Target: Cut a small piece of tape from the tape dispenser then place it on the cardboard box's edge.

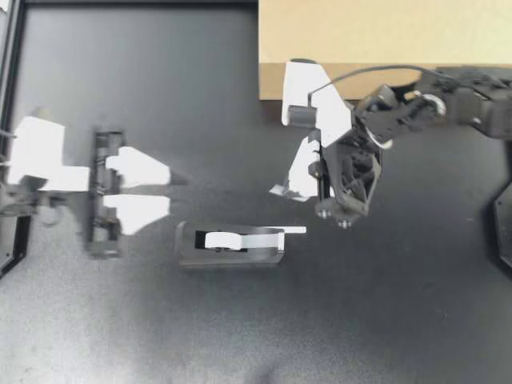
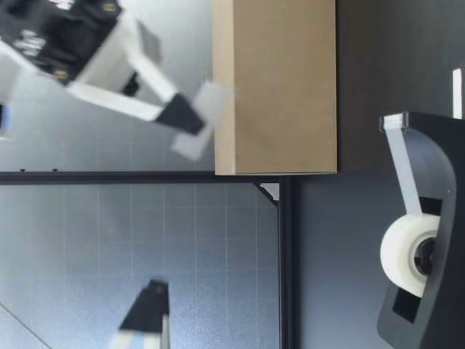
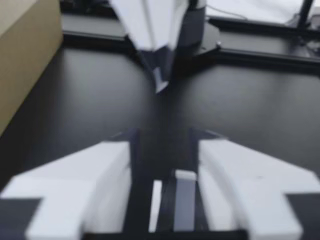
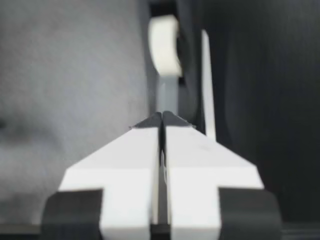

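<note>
The black tape dispenser (image 1: 232, 246) with its white roll (image 1: 222, 239) stands mid-table; a strip of tape runs from the roll (image 2: 407, 254) up to the cutter (image 2: 392, 122). My left gripper (image 1: 172, 192) is open just left of the dispenser, nothing between its fingers (image 3: 107, 165). My right gripper (image 1: 282, 190) is shut, hanging above the dispenser's cutter end and in front of the cardboard box (image 1: 384, 40). A small pale piece of tape (image 2: 211, 102) sticks out at its tip (image 2: 185, 116), well away from the box's top edge (image 2: 221, 87). Ahead of the right gripper (image 4: 161, 117) lies the roll (image 4: 165, 45).
The box (image 3: 20, 65) fills the table's back right area. A black frame rail (image 1: 12, 120) runs along the table's left side, and a black bar (image 2: 287, 262) stands near the box's corner. Dark bare tabletop (image 1: 240, 336) lies in front of the dispenser.
</note>
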Action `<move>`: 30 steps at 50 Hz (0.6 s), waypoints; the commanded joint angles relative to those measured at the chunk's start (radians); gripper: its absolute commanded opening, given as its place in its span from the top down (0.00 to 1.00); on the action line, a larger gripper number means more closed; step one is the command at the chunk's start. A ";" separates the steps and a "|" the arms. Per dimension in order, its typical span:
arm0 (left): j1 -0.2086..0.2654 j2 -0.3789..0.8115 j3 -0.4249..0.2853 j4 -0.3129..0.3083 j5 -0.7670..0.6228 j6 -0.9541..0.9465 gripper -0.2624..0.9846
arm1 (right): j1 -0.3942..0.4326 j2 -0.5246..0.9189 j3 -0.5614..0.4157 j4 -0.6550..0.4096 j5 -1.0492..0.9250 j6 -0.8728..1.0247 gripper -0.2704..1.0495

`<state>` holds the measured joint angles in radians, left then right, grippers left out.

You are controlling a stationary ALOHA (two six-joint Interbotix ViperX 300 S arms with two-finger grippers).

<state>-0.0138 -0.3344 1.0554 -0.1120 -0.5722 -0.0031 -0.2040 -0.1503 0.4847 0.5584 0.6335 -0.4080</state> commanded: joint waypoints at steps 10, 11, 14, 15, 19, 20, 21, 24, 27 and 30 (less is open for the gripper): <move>0.003 0.149 -0.155 -0.005 -0.012 -0.005 0.45 | 0.031 -0.043 -0.032 -0.026 -0.061 0.002 0.86; 0.003 0.161 -0.166 -0.005 -0.014 -0.005 0.45 | 0.031 -0.040 -0.035 -0.028 -0.061 0.000 0.86; 0.003 0.184 -0.184 -0.003 -0.021 -0.006 0.45 | 0.034 -0.034 -0.040 -0.035 -0.061 0.000 0.86; 0.003 0.190 -0.189 -0.005 -0.025 -0.006 0.45 | 0.035 -0.029 -0.041 -0.037 -0.061 0.000 0.86; 0.003 0.210 -0.207 -0.005 -0.038 -0.006 0.45 | 0.038 -0.020 -0.049 -0.046 -0.058 0.000 0.86; 0.003 0.215 -0.210 -0.005 -0.040 -0.006 0.45 | 0.037 -0.017 -0.051 -0.048 -0.057 0.000 0.86; 0.003 0.216 -0.212 -0.005 -0.043 -0.006 0.45 | 0.038 -0.015 -0.052 -0.051 -0.057 0.000 0.86; 0.003 0.221 -0.216 -0.005 -0.044 -0.006 0.45 | 0.038 -0.008 -0.055 -0.051 -0.055 0.000 0.86; 0.003 0.222 -0.219 -0.003 -0.044 -0.006 0.45 | 0.038 -0.002 -0.060 -0.052 -0.054 0.000 0.86; 0.003 0.221 -0.219 -0.005 -0.046 -0.006 0.45 | 0.038 0.003 -0.064 -0.055 -0.049 0.000 0.86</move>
<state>-0.0138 -0.1012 0.8575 -0.1150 -0.6075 -0.0077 -0.1703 -0.1396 0.4495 0.5047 0.5844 -0.4080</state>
